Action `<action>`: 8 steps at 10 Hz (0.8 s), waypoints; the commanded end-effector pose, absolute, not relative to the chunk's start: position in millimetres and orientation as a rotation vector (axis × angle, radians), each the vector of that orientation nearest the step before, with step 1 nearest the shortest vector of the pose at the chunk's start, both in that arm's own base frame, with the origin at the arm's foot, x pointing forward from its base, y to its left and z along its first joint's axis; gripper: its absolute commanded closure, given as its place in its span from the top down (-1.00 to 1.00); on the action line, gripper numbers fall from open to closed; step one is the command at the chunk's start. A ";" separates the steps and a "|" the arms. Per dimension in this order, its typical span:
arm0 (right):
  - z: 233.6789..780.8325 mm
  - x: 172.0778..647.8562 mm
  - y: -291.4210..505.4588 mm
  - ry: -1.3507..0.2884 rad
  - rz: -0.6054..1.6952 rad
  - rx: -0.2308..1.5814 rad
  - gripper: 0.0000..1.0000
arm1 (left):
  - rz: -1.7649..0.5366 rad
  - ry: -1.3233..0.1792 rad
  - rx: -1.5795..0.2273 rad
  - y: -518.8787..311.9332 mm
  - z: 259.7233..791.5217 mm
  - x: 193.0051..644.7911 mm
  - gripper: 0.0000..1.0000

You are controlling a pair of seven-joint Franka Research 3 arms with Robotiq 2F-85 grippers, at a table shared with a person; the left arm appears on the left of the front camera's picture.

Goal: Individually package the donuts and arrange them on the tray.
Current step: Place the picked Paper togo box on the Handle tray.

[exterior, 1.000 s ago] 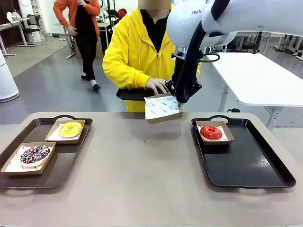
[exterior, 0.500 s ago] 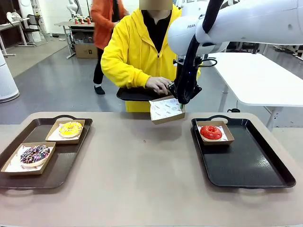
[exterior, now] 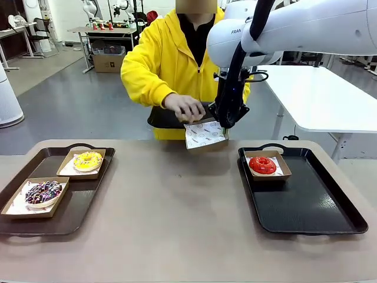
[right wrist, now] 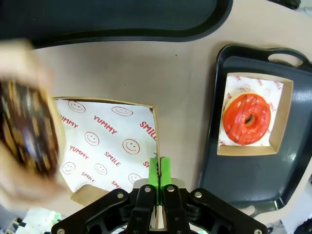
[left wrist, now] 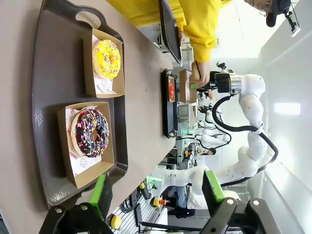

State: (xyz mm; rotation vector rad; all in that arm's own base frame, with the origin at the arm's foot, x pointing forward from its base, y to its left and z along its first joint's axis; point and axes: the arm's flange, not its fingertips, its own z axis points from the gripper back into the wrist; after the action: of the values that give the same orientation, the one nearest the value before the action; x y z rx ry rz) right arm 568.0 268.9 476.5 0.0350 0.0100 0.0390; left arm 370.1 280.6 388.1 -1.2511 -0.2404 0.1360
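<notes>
Cardboard box (exterior: 204,134), pinched at its rim by the right gripper (right wrist: 158,171), hangs above the desk (exterior: 177,206) at twelve o'clock. Held so, the person's hand (exterior: 184,108) can lower a dark donut (right wrist: 27,129) in (left gripper (left wrist: 156,191) gapes wide, idle).

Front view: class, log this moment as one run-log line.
right hand: shut on empty box, raised | person's hand: bringing dark donut to box | red donut: boxed on right tray

The right arm (exterior: 306,26) is glossy white with rounded links, part of a grey "FRA" mark near its wrist and a black cable looping beside it. Its gripper (right wrist: 158,170) is black with 2 green pads and silver screws on the knuckles. The left gripper (left wrist: 155,192) looks the same. The person (exterior: 177,59) wears a yellow hooded jacket over a black top
</notes>
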 end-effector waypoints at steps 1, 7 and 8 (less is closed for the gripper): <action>474.0 563.7 264.3 0.015 0.029 0.031 -1.00 | 0.137 -0.253 -1.258 278.7 391.2 366.8 0.94; 474.0 563.7 264.3 0.015 0.029 0.031 -1.00 | 0.137 -0.253 -1.258 278.7 391.2 366.8 0.94; 474.0 563.7 264.3 0.015 0.029 0.031 -1.00 | 0.137 -0.253 -1.258 278.7 391.2 366.8 0.94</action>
State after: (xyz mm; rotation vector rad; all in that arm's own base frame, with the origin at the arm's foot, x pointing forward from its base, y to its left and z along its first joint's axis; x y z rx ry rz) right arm 568.6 266.9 475.0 0.0319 0.0123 0.0353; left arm 369.9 280.8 388.1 -1.2512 -0.2409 0.1366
